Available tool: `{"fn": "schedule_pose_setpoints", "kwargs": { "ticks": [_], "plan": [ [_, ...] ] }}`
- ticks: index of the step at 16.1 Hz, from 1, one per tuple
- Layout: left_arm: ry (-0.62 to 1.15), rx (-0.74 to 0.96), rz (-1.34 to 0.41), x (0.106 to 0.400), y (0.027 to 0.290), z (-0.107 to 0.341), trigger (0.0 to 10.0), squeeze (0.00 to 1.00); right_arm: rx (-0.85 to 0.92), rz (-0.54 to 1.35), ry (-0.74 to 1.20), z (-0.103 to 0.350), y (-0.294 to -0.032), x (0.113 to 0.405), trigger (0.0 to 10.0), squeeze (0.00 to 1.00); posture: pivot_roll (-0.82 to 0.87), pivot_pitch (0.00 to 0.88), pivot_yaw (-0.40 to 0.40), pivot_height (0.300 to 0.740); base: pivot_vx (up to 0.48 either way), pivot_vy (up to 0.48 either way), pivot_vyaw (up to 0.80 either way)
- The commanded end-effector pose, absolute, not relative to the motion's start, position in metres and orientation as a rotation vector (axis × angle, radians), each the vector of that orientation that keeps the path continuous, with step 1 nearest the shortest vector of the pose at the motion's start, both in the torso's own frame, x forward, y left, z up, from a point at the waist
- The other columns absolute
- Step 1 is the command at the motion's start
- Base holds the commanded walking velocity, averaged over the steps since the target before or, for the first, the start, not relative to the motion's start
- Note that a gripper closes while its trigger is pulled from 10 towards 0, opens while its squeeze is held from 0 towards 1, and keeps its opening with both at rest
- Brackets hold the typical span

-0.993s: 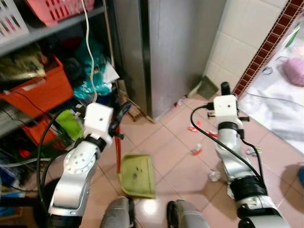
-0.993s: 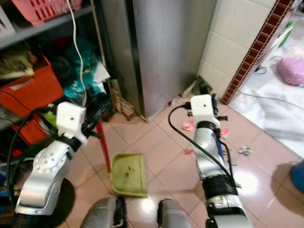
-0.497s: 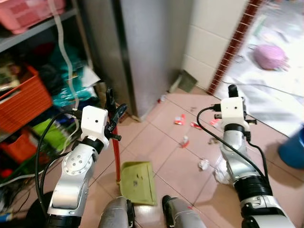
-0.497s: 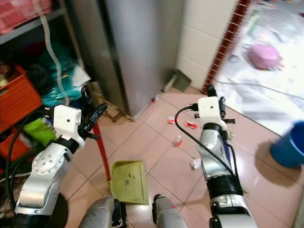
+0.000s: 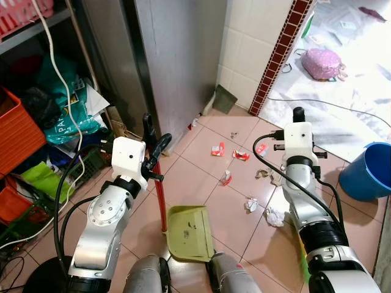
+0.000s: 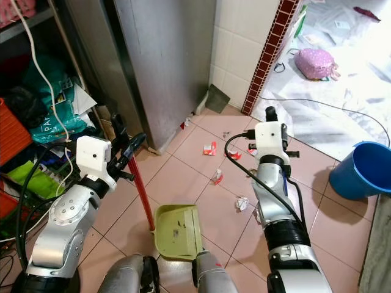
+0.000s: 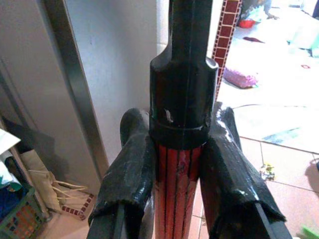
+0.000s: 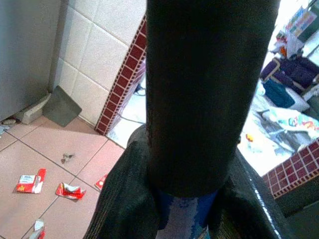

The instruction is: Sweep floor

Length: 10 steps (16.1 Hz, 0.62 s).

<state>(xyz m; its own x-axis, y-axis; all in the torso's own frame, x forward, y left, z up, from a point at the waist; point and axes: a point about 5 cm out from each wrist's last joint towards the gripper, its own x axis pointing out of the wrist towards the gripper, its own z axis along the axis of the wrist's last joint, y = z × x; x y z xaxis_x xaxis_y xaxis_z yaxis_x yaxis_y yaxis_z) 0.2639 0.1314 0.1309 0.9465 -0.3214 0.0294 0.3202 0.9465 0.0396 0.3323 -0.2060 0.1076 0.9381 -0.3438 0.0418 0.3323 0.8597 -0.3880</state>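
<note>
Left gripper (image 7: 179, 164) is clamped on the red dustpan handle (image 5: 159, 194), its two black fingers (image 7: 130, 164) pressed against the ribbed red shaft just under a black cap; the handle runs down to the green dustpan (image 5: 190, 232), which lies flat on the pink tiled floor (image 6: 183, 177) right in front of the robot's feet. Right gripper (image 8: 187, 199) is closed on a broom handle (image 8: 207, 89), black above and blue where it passes between the fingers; the broom's head is hidden behind the right arm, so where it meets the floor cannot be made out. Both silver arms are bent at the elbow and raised, wrists up, the left one to the dustpan's left, the right one to its right. Litter (image 5: 218, 149) lies scattered on the tiles beyond the dustpan: red and white wrappers whose printing is too small to read, and crumpled white scraps (image 5: 251, 204) nearer the right arm. A grey metal cabinet (image 5: 177, 55) stands beyond the dustpan. Left of the cabinet a teal bag (image 5: 64, 128) carries white lettering, only partly legible, beside an orange crate (image 5: 15, 131) cut off by the frame edge. A blue bucket (image 6: 357, 171) stands far to the dustpan's right, and a pink bundle (image 5: 324, 62) lies on white sheeting beyond it.
</note>
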Motion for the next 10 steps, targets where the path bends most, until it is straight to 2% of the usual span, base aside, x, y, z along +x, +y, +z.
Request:
{"fn": "schedule_pose_setpoints", "kwargs": {
  "ticks": [1, 6, 10],
  "plan": [
    [-0.092, 0.04, -0.336, 0.2632, 0.1322, 0.1417, 10.0, 0.0, -0.402, -0.368, 0.023, 0.1106, -0.2108, 0.3326, 10.0, 0.0, 0.03, 0.135, -0.036, 0.74, 0.0, 0.0, 0.0],
    [-0.091, 0.036, -0.346, 0.2633, 0.131, 0.1416, 10.0, 0.0, -0.388, -0.361, 0.025, 0.1098, -0.2111, 0.3329, 10.0, 0.0, 0.03, 0.135, -0.038, 0.74, 0.0, 0.0, 0.0],
    [-0.09, 0.034, -0.352, 0.2632, 0.1306, 0.1416, 10.0, 0.0, -0.381, -0.355, 0.031, 0.1088, -0.2101, 0.3337, 10.0, 0.0, 0.03, 0.136, -0.041, 0.74, 0.242, -0.254, 0.0]
  ]
}}
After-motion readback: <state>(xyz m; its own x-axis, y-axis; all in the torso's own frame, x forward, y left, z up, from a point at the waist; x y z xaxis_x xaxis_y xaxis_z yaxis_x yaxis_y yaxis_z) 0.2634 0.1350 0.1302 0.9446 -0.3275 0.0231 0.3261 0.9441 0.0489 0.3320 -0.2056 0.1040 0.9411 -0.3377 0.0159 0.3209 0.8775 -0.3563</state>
